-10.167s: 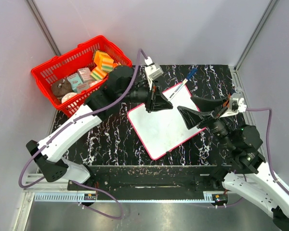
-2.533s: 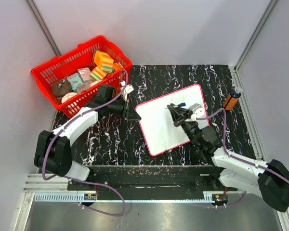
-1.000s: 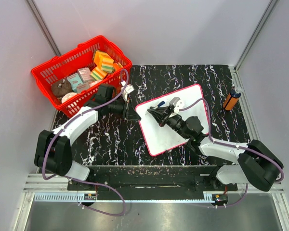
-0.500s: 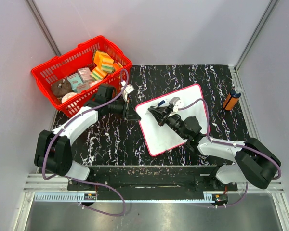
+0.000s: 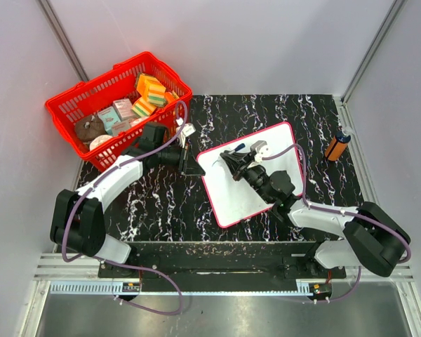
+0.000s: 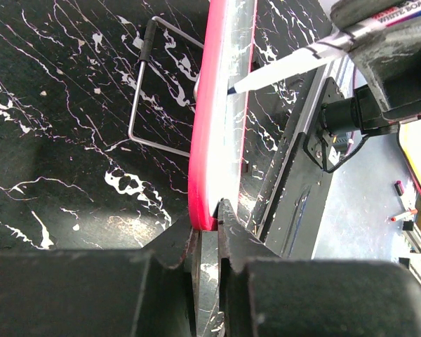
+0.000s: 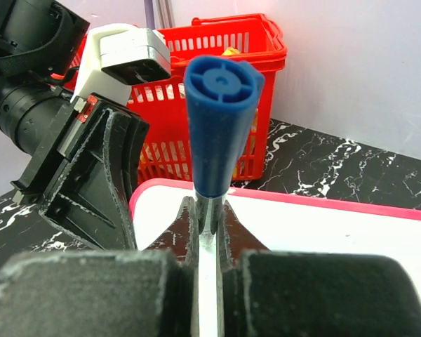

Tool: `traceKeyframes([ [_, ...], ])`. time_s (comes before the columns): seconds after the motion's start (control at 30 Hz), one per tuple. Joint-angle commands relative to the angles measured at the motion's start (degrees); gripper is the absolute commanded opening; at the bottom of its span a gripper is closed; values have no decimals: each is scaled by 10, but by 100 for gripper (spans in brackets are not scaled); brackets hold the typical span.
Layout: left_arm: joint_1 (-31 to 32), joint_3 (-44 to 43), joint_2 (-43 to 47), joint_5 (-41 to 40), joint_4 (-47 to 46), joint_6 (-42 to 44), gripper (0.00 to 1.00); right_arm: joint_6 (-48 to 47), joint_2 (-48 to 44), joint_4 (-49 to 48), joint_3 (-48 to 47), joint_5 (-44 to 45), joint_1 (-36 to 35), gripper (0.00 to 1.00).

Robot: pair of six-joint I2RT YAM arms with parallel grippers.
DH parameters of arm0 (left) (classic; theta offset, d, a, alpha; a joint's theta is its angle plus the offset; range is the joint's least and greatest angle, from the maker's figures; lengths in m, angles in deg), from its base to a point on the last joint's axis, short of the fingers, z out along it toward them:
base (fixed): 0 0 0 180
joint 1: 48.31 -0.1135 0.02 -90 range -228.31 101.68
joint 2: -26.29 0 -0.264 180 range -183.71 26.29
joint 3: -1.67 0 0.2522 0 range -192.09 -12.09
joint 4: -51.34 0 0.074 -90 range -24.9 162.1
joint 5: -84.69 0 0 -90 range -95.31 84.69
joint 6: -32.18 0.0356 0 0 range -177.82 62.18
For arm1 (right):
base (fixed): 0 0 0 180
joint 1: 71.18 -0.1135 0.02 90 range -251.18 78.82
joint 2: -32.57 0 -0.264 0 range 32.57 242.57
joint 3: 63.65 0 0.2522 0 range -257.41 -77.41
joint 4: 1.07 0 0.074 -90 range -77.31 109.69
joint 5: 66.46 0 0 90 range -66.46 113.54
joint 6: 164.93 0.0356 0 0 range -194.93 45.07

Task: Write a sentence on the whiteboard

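Note:
The whiteboard [image 5: 224, 198] is propped up over the black marbled table, white with a red-pink rim [image 6: 209, 133]. My left gripper [image 5: 194, 163] is shut on the rim at the board's left edge [image 6: 209, 222]. My right gripper [image 5: 231, 160] hovers over the board's left part and is shut on a marker [image 7: 220, 119], whose blue end points at the camera. In the left wrist view the marker [image 6: 302, 62] slants down with its tip on the white face. The sentence is out of view: no writing shows on the white that I can see.
A red basket [image 5: 70, 105] with sponges and small boxes stands at the back left, just behind the left arm [image 7: 266, 42]. An orange and black cylinder [image 5: 335, 146] lies right of the board. A wire stand [image 6: 154, 91] lies on the table under the board's edge.
The right gripper has shifted to the left over the board and shut on the marker. The left arm and the board have moved.

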Motion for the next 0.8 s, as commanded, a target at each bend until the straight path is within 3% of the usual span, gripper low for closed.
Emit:
traceKeyframes([
  [0.0,20,23,-23,-32,85,113,0,-20,-18,-14,9,46,-4,0],
  [0.4,20,22,-23,-35,85,114,0,3,-69,-3,8,-35,-5,0],
  [0.77,21,23,-20,-33,85,115,0,8,-22,-27,-4,-9,-4,0],
])
